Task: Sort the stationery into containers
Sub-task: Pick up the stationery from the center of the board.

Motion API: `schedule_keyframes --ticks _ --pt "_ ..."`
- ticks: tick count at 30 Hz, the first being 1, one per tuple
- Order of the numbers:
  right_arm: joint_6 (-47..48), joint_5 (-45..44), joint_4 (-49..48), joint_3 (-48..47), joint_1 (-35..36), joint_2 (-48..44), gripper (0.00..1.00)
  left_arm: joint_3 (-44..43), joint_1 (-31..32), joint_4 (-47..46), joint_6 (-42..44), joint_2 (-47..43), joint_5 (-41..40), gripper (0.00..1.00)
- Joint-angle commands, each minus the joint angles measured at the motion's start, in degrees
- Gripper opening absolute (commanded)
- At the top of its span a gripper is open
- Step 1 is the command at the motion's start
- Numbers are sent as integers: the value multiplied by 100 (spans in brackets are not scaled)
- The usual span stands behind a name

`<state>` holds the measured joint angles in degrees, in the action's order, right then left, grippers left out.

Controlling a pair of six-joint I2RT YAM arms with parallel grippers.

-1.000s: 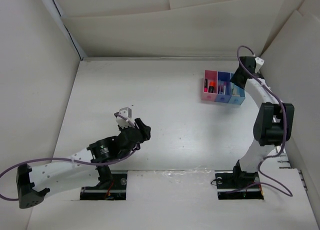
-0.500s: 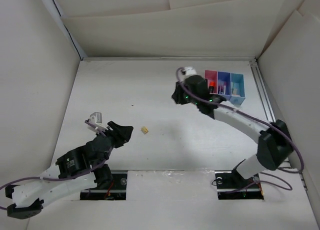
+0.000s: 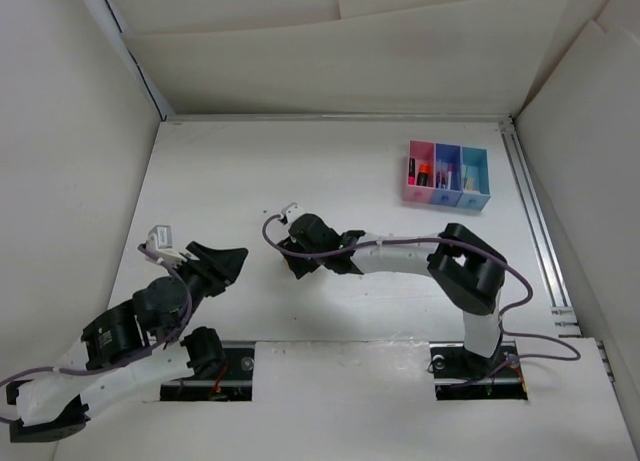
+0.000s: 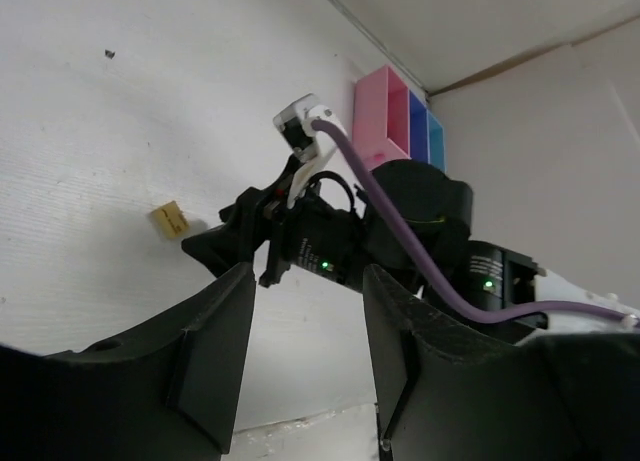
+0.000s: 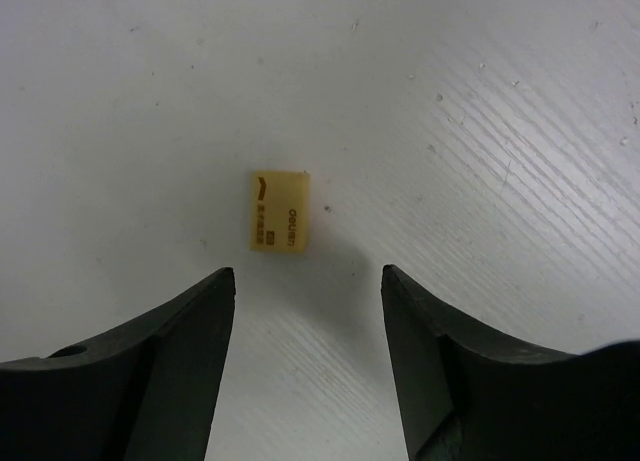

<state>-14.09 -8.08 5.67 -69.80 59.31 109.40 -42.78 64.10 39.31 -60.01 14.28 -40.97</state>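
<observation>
A small beige eraser [image 5: 280, 210] with dark print lies flat on the white table. My right gripper [image 5: 308, 281] is open and empty just above it, and the eraser sits just ahead of the gap, nearer the left finger. In the top view the right gripper [image 3: 298, 264] covers the eraser. In the left wrist view the eraser [image 4: 172, 221] lies left of the right gripper [image 4: 255, 249]. My left gripper [image 3: 238, 255] is open and empty, raised a little left of the right one. The joined pink [image 3: 420, 171], blue [image 3: 446, 169] and light blue [image 3: 473, 173] bins stand far right, holding items.
White walls close in the table on the left, back and right. A rail [image 3: 532, 221] runs along the right edge. The right arm [image 3: 400, 253] stretches low across the table's middle. The bins also show in the left wrist view [image 4: 385, 116].
My right arm has swung from the bins across to the table's middle and come down over the beige eraser. My left arm has drawn back to the left.
</observation>
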Motion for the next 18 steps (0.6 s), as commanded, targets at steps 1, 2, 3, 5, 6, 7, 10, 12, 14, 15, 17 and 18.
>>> schedule_keyframes --ticks 1,2,3,5,6,7,10,12,14,15,17,18 --pt "46 -308 -330 -367 107 195 65 -370 -11 314 -169 -110 -385 43" --pt "46 -404 -330 -368 168 247 65 -371 -11 314 -169 -110 -385 43" --pt "46 -518 -330 -437 169 300 65 -423 -11 314 -117 -162 -385 43" --pt "46 -580 -330 -569 169 458 64 -424 -11 314 -116 -163 -385 43" --pt "46 -633 -330 -570 169 459 64 -424 -11 314 -116 -163 -385 43" --pt "46 -634 -330 -622 169 529 62 -424 -11 314 -116 -163 -385 43" --pt "46 -687 -330 -736 169 608 56 -424 -11 314 -116 -163 -385 45" --pt "46 -687 -330 -789 169 740 47 -424 -11 262 -64 -163 -385 45" --pt "-6 -739 -330 -850 169 792 39 -424 -11 261 -64 -163 -385 45" --pt "-6 -739 -330 -851 169 793 32 -424 -11 261 -64 -163 -385 45" --pt "-59 -678 -330 -913 169 846 26 -424 -11 261 -64 -163 -385 46" --pt "-59 -678 -330 -913 169 846 12 -424 -11 261 -64 -163 -385 46"
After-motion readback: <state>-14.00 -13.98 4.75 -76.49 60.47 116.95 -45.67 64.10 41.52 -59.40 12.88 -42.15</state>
